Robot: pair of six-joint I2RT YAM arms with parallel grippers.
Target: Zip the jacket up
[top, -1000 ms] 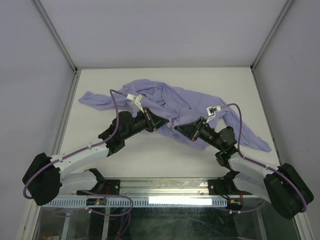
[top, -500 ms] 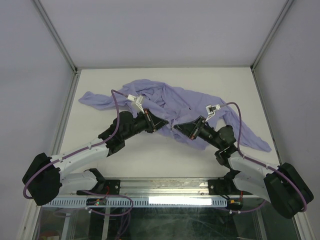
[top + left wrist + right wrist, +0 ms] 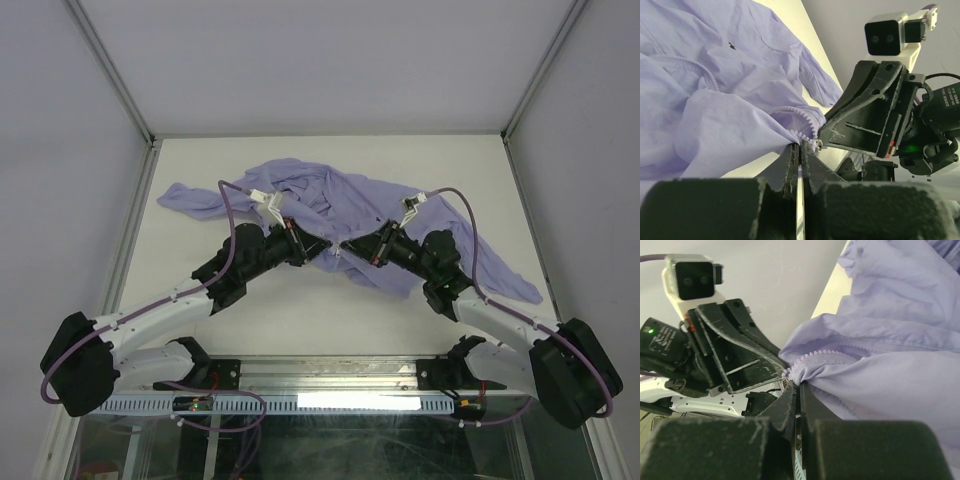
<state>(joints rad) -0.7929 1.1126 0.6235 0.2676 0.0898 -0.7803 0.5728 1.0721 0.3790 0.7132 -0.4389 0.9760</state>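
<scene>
The lavender jacket (image 3: 350,195) lies crumpled across the far half of the table. Both grippers meet tip to tip at its near hem. My left gripper (image 3: 326,246) is shut on the fabric edge beside the zipper teeth (image 3: 801,112). In the left wrist view its tips (image 3: 801,145) pinch the hem, with the right gripper's fingers (image 3: 865,120) just beyond. A small dark mark (image 3: 732,45) shows on the jacket (image 3: 715,75). My right gripper (image 3: 352,247) is shut on the opposite zipper edge. In its own view its tips (image 3: 798,385) grip the jacket (image 3: 900,340) under the teeth (image 3: 815,356).
One sleeve (image 3: 185,197) trails to the far left and another (image 3: 505,275) to the near right. Grey walls enclose the white table (image 3: 300,300) on three sides. The metal rail (image 3: 320,375) runs along the near edge by the arm bases.
My right gripper has moved left with its piece of hem until its tip meets the left gripper's. The left gripper has edged slightly left. The fabric between them has bunched.
</scene>
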